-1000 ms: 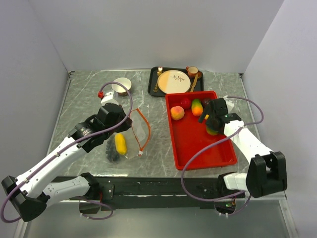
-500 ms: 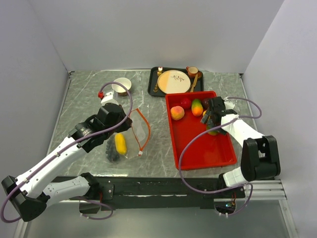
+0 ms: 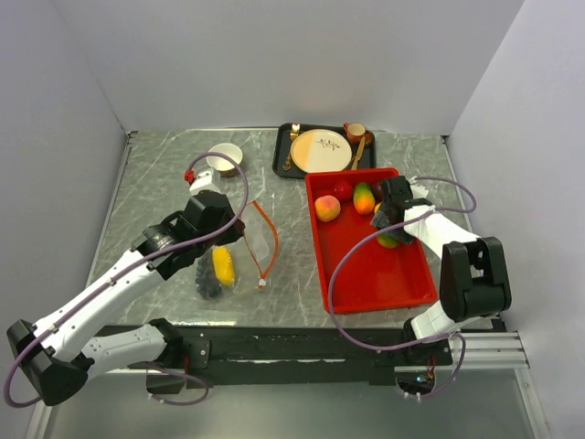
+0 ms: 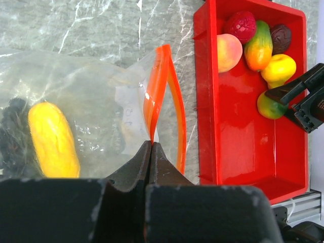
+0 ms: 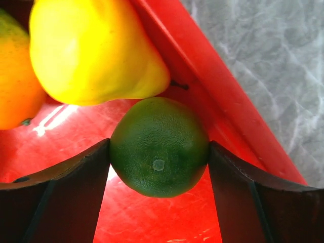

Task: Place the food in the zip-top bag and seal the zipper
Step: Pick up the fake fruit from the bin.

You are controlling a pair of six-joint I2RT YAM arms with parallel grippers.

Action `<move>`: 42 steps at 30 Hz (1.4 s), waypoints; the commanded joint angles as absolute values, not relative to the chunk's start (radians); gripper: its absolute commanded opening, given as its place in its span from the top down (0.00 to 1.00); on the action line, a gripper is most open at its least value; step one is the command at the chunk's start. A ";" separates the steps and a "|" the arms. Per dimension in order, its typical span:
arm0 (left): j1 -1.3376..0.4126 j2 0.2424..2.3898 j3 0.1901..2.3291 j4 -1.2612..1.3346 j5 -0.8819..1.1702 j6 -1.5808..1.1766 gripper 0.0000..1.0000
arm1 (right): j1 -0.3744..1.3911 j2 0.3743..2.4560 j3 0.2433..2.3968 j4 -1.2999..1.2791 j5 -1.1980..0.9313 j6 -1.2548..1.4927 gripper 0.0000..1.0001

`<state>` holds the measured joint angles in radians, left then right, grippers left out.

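Bag and tray both loaded.
Left gripper [image 4: 150, 147] pinches the orange-red zipper strip [image 4: 157, 86] of the clear crinkly zip-top bag [image 4: 91, 96], which holds a yellow banana-like piece [image 4: 53, 139] and a dark grape bunch [image 4: 12, 131]. Right gripper [image 5: 159, 157] clasps a round green lime [image 5: 159, 144] in the red rectangular tray [image 4: 238, 147].

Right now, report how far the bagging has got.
Done: yellow piece and grapes sit inside the bag. In hand: left gripper pinches the zipper; right gripper clamps the lime in the tray. Left: peach, apple, mango, plum, pear, then sealing.
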<state>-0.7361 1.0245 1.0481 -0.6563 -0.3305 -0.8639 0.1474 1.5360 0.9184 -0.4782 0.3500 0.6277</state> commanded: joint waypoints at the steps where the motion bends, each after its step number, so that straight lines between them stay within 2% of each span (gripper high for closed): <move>1: -0.735 1.019 1.037 -0.631 -0.339 -0.888 0.99 | 0.141 1.520 0.924 -0.410 0.302 0.595 0.40; 4: -0.735 1.015 1.037 -0.634 -0.344 -0.890 0.99 | 0.143 1.503 0.911 -0.400 0.252 0.574 0.45; 15: -0.733 0.983 1.011 -0.620 -0.333 -0.899 0.98 | 0.195 1.441 0.870 -0.403 0.124 0.503 0.47; 23: -0.733 1.006 1.021 -0.620 -0.324 -0.888 0.99 | 0.215 1.310 0.812 -0.367 0.019 0.495 0.47; 26: -0.735 1.020 1.031 -0.609 -0.324 -0.879 0.99 | 0.222 1.310 0.825 -0.374 0.003 0.492 0.51; 30: -0.735 1.037 1.042 -0.589 -0.310 -0.876 0.99 | 0.232 1.308 0.842 -0.387 0.003 0.483 0.51; 42: -0.735 1.028 1.029 -0.601 -0.316 -0.893 0.99 | 0.281 1.226 0.868 -0.368 -0.213 0.532 0.49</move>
